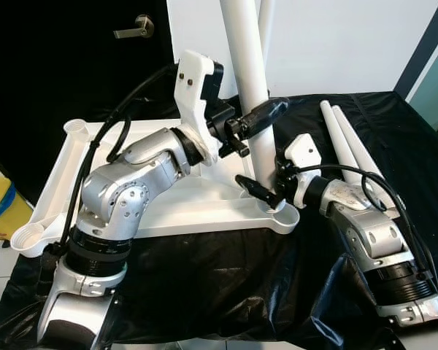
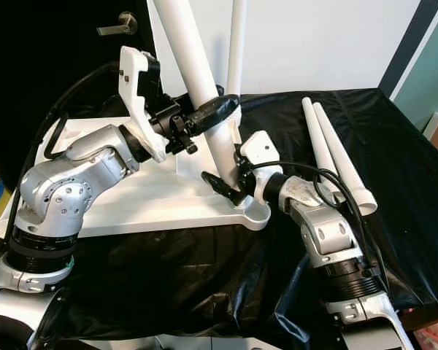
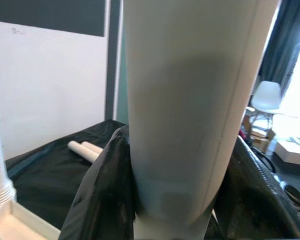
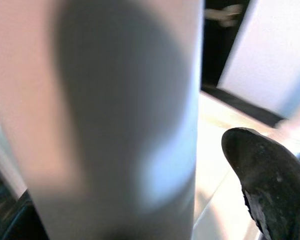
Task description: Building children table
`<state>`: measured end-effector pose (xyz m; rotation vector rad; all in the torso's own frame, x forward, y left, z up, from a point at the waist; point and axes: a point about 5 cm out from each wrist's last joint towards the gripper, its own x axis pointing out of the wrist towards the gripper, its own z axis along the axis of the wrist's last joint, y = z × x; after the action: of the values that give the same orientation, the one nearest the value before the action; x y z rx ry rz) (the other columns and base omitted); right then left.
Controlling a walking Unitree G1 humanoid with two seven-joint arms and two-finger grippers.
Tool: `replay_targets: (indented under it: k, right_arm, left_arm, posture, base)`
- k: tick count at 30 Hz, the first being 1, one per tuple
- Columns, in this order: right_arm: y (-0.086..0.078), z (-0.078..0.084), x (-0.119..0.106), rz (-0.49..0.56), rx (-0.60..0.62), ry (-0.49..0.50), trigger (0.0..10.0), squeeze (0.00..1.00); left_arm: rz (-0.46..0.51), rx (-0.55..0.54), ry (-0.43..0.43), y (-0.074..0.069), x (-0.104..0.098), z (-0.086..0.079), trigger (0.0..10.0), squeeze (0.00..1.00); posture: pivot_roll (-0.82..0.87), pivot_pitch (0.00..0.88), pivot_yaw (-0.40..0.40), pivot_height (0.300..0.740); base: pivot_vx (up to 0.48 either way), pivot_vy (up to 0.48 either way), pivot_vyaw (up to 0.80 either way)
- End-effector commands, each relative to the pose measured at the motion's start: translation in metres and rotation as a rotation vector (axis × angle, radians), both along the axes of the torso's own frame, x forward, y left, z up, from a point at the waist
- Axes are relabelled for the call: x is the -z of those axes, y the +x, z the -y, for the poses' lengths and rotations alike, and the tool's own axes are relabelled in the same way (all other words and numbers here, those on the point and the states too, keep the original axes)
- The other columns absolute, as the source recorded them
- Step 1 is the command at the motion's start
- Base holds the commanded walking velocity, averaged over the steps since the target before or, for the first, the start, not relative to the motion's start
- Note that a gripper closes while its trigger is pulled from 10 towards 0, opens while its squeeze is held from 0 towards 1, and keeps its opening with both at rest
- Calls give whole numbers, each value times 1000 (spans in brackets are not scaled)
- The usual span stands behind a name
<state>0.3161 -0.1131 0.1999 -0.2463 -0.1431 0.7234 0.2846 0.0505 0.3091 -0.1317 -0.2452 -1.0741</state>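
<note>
Smooth white tapered table leg (image 1: 248,80) stands upright.

Upright leg (image 1: 247,65) stands between the left gripper (image 1: 257,120) above and right gripper (image 1: 266,191) below, tabletop (image 1: 182,200) beneath, two loose legs (image 1: 350,149) right of the right gripper.

Head stereo looking down, wrist cameras close on leg (image 3: 185,110)
</note>
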Motion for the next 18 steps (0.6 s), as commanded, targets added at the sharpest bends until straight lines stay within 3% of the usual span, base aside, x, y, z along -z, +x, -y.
replay_targets:
  k: [1, 6, 11, 18]
  right_arm:
    - [3, 0, 5, 4, 85, 10, 10000, 0]
    - [7, -8, 4, 39, 219, 52, 10000, 0]
    - [10, -20, 4, 60, 330, 77, 10000, 0]
    - [14, -37, 3, 82, 363, 67, 10000, 0]
  left_arm:
    - [16, 12, -19, -3, -9, 7, 10000, 0]
    - [23, -44, -52, 0, -13, 15, 10000, 0]
    - [46, -96, -14, 3, -12, 23, 10000, 0]
    - [75, -113, 35, 4, -14, 35, 10000, 0]
  posture:
    - [-27, 28, -3, 740]
    - [-30, 29, -9, 740]
    - [-26, 27, -19, 740]
    - [-25, 22, -22, 740]
  base:
    - [0, 0, 0]
    - [0, 0, 0]
    - [0, 0, 0]
    - [0, 0, 0]
